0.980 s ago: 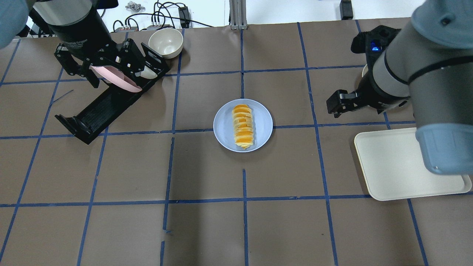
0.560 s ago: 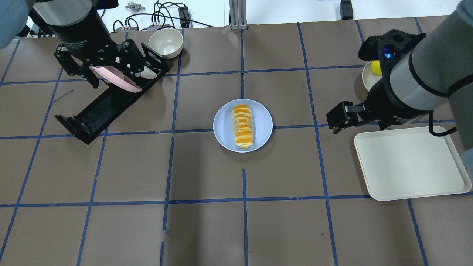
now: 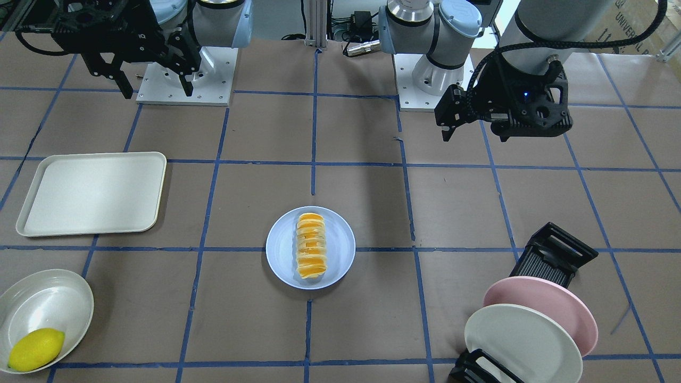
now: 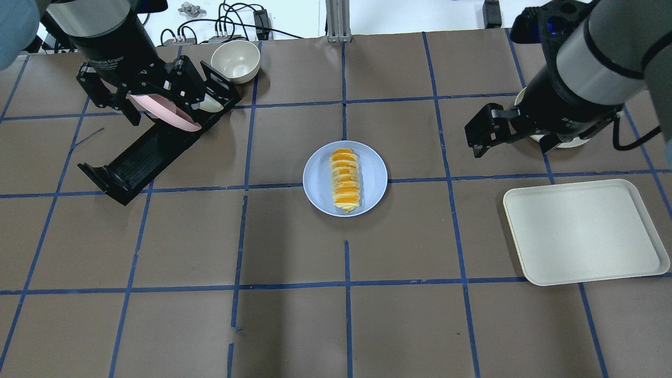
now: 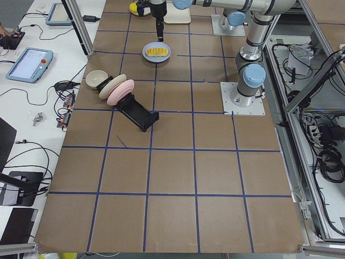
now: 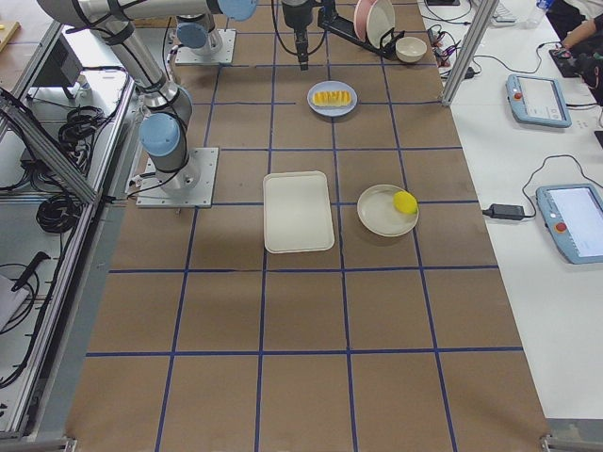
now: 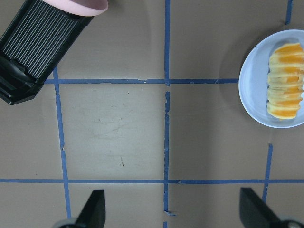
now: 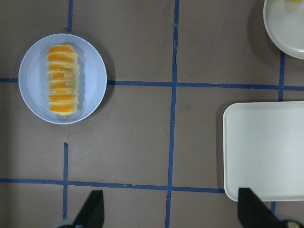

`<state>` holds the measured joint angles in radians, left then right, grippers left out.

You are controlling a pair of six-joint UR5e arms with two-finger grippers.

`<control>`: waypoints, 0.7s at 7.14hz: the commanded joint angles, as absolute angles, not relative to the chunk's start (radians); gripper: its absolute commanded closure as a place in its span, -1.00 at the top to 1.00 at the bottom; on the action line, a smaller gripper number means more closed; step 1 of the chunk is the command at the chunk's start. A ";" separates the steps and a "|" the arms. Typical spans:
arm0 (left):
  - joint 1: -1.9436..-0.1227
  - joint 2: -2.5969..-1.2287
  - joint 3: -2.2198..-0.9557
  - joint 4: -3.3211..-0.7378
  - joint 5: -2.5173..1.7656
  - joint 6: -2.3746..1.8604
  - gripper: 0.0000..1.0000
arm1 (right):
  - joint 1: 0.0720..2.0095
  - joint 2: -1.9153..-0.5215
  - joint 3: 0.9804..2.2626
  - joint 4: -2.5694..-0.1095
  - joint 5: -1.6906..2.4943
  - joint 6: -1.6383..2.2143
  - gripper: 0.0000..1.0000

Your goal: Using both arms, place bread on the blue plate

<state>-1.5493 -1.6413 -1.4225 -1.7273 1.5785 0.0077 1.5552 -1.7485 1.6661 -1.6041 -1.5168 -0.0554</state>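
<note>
Closest to my side of the worktop [image 4: 409, 325], toward its right edge, a cream rectangular tray [image 4: 585, 231] lies flat. Farther out, about midway between my edge and the far edge, sits the blue plate [image 4: 320, 181]. The bread [image 4: 345, 179] lies in its middle, wholly inside the rim, with its long axis running from near to far. Beyond the tray, toward the far edge on my right, a shallow cream dish [image 3: 37, 303] holds a yellow lemon [image 3: 35, 348] resting against its far rim. Toward the far edge on my left, a black rack [image 3: 553, 255] lies at an angle. A pink plate [image 3: 553, 306] and a white plate [image 3: 518, 340] stand on edge in its slots, the white one at the farther end. Just by the far edge beside them is a small cream bowl [image 4: 236, 60].

My left end effector [image 7: 173, 213] hangs above the worktop with its fingers spread wide, gripping and touching nothing. Its camera looks down on bare brown paper between the rack and the blue plate. My right end effector [image 8: 171, 213] is likewise spread wide and holds nothing. It hangs over the stretch between the blue plate and the tray, well apart from the bread.
</note>
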 commanded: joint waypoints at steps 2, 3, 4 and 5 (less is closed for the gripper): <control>-1.549 -1.643 -1.419 -1.727 1.578 0.008 1.00 | 1.551 -1.685 1.670 -1.615 -1.517 -0.055 0.99; -1.549 -1.643 -1.416 -1.727 1.577 0.008 1.00 | 1.551 -1.668 1.661 -1.615 -1.517 -0.055 0.99; -1.549 -1.643 -1.420 -1.727 1.577 0.008 1.00 | 1.551 -1.664 1.657 -1.614 -1.519 -0.054 0.99; -1.549 -1.646 -1.419 -1.727 1.577 0.008 1.00 | 1.551 -1.655 1.654 -1.600 -1.523 -0.052 0.99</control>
<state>-1.5493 -1.6438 -1.4190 -1.7273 1.5771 0.0077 1.5509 -1.6667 1.6585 -1.6110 -1.5192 -0.0539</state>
